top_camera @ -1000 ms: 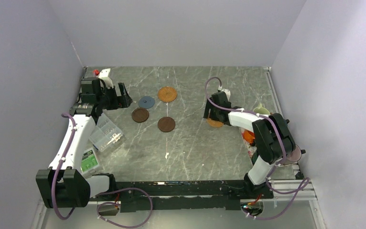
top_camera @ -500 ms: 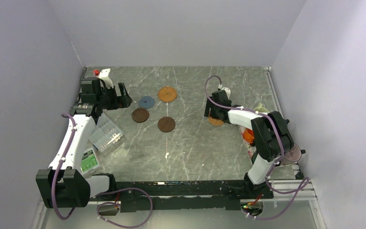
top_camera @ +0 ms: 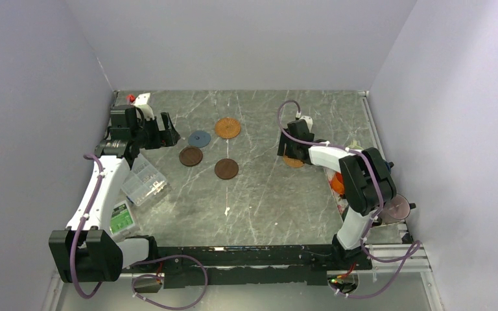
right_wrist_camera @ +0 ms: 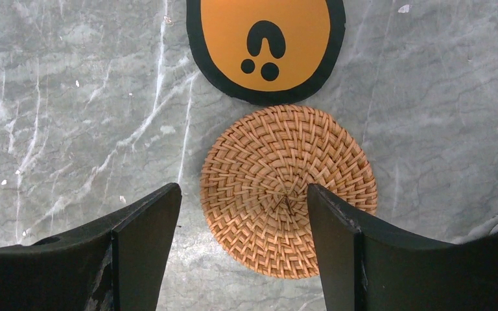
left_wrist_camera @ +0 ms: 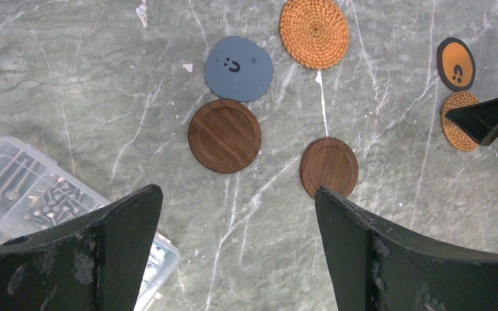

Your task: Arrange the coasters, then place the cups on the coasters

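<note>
Four coasters lie left of centre: a blue-grey coaster [top_camera: 199,138] [left_wrist_camera: 239,68], a tan woven coaster [top_camera: 227,127] [left_wrist_camera: 314,32] and two dark brown coasters [top_camera: 190,156] [top_camera: 226,169] [left_wrist_camera: 225,135] [left_wrist_camera: 329,166]. My left gripper [top_camera: 170,136] [left_wrist_camera: 238,201] hangs open above bare table near them, holding nothing. A second woven coaster [top_camera: 292,163] [right_wrist_camera: 288,188] lies next to a black-rimmed orange coaster [right_wrist_camera: 266,39] [left_wrist_camera: 456,63]. My right gripper [top_camera: 290,151] [right_wrist_camera: 243,197] is open just above the woven one, empty. An orange cup [top_camera: 338,184] peeks out behind the right arm; the other cups are mostly hidden.
A clear plastic box [top_camera: 144,181] [left_wrist_camera: 26,194] of screws lies beside the left arm, with a green-labelled pack [top_camera: 122,218] nearer the front. The right arm covers most of what stands at the table's right edge. Walls close in the left, back and right sides.
The right arm has swung slightly toward the back, sliding the woven coaster along with its open gripper. The left arm and the four coasters near it are unmoved.
</note>
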### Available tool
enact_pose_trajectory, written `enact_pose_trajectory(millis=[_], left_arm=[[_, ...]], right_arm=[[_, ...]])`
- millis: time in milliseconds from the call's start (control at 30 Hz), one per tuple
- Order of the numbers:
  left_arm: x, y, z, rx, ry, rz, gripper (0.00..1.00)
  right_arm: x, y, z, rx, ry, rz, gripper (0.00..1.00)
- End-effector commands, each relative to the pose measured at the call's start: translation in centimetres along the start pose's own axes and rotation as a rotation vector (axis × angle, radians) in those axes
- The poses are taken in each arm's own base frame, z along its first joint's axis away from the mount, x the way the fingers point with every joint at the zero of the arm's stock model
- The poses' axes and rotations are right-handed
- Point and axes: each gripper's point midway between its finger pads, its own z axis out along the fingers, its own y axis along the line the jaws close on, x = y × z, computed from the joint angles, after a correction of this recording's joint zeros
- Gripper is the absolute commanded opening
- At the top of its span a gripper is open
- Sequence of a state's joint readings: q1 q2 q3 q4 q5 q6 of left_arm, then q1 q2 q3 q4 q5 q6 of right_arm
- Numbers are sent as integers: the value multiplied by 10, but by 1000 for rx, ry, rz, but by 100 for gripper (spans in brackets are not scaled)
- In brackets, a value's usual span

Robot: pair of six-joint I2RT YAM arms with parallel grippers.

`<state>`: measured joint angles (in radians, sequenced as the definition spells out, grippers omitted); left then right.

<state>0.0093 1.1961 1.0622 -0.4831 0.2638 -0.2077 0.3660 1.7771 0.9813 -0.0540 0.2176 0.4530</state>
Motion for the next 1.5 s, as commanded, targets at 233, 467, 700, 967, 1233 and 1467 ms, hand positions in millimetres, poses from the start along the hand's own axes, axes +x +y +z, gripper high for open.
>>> enact_pose_trajectory(millis=[233,467,700,967,1233,1467], left_arm=[[-5,-4,1,12,-16,1,94],[-7,-5,-1,14,-23,-3,94],[-8,-4,-3,4,-31,-7,94],[-9,-4,-6,4,-41,-4,94],[-11,-5,-7,6,-44,-5,94],[-11,-3,-10,-12,-39,-12,94]], right_arm=[[2,4,-11,-39,47,1,76],[-30,23,-44,-128,-37,-15,87],[-32,88,-60,-286,-72,-113,90],[-32,178,-45,-429,-87,-220,87],[-49,241,-20,-558,-126,-238,83],[-49,273,-6,-635,-160,-214,79]])
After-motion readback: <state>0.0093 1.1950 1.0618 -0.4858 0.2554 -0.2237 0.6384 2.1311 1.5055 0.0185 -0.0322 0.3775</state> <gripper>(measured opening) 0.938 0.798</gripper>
